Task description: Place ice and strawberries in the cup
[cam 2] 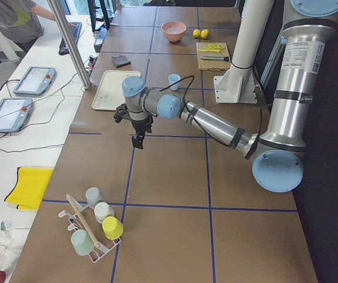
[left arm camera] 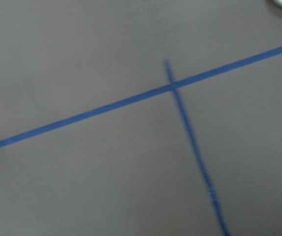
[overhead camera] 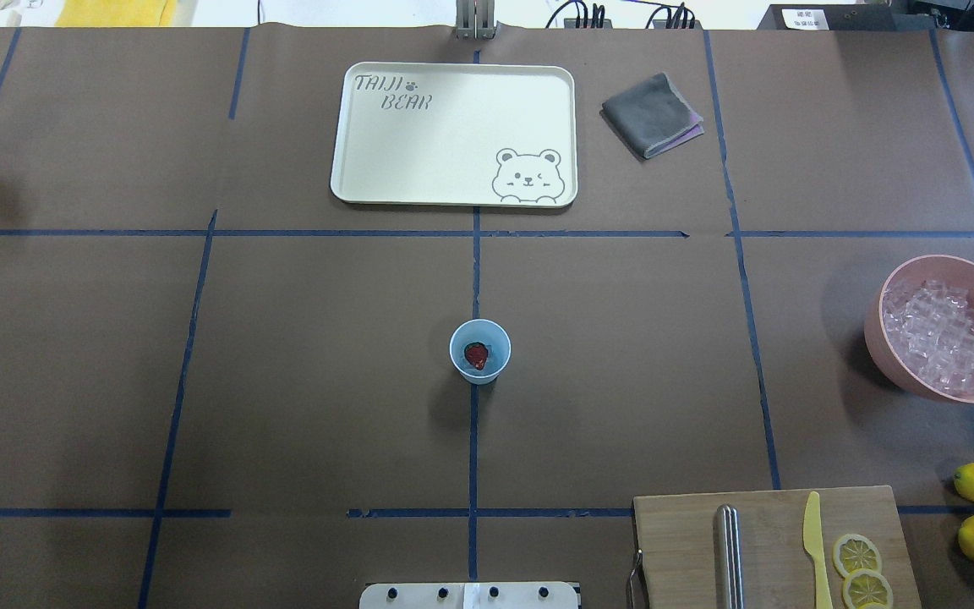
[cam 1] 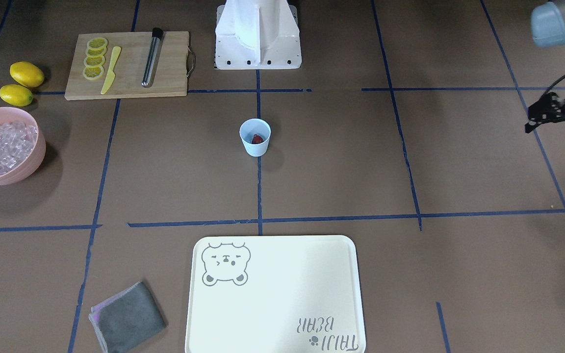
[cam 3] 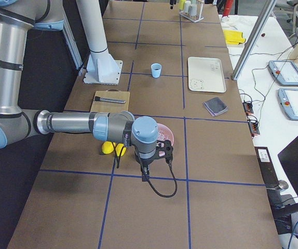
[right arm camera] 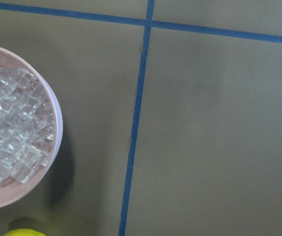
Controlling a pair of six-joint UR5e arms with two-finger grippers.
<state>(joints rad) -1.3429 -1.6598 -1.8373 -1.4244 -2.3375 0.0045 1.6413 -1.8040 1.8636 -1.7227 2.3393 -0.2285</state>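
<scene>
Five cups [cam 1: 255, 148], one strawberry [cam 1: 257, 139], one bowl [cam 1: 31, 164] of uncountably many ice cubes [cam 1: 3, 147], two lemons [cam 1: 27, 74], four lemon slices [cam 1: 94, 61], one knife [cam 1: 111, 71], one board [cam 1: 169, 68], one tray [cam 1: 282, 274], one cloth [cam 1: 128, 317]

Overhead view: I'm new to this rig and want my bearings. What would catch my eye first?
The pale blue cup in the middle of the view, with a dark red strawberry inside it. Next, the pink bowl heaped with ice at the view's right edge, and the cream bear tray at the far side.
</scene>
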